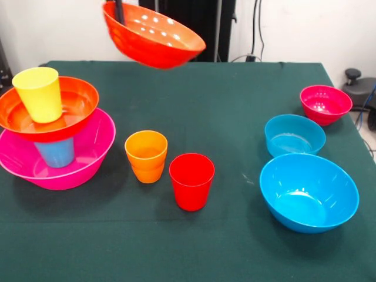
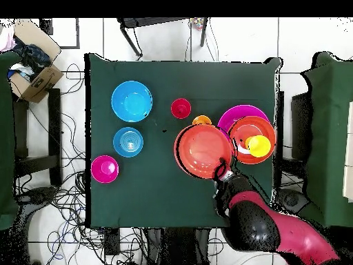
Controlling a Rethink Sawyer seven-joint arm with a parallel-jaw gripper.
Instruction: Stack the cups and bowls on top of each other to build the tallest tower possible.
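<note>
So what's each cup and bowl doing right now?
Orange-red bowl: tilted, held in the air by the tool.
Pink bowl: on the table, holding the light blue cup.
Second orange-red bowl: atop that cup.
Yellow cup: in it.
Other cups, bowls: loose, upright.

A dark green table [image 2: 158, 200] stands on a white tiled floor [image 2: 69, 41] strewn with black cables [image 2: 65, 200]; a cardboard box [image 2: 34, 69] sits nearby.
</note>
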